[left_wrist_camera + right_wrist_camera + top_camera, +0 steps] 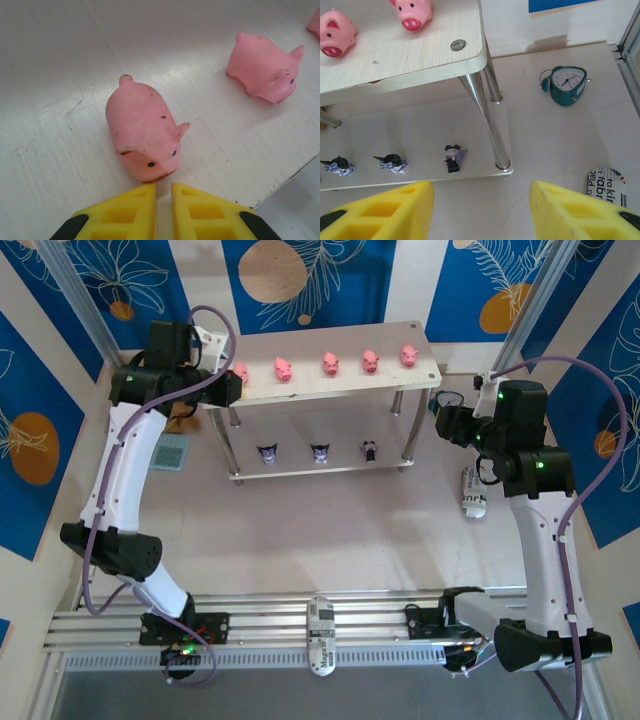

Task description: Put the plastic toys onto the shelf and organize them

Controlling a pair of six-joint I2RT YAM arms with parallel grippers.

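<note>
The left pincer is sitting closed and empty, its yellow tips just beside the snout of the leftmost pig on the top board of the shelf. The right pincer is hanging open and empty near the shelf's right end. Five pink pigs are standing in a row along the top board, and three dark figurines are lining the lower one.

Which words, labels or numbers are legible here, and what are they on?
"Plac", "fabri", "ta ki": cut-off fragments, as far as they read, on the white tag lying on the table.
Clock dial numerals: too small to read.
Second tag at the near edge: too blurred to read.
</note>
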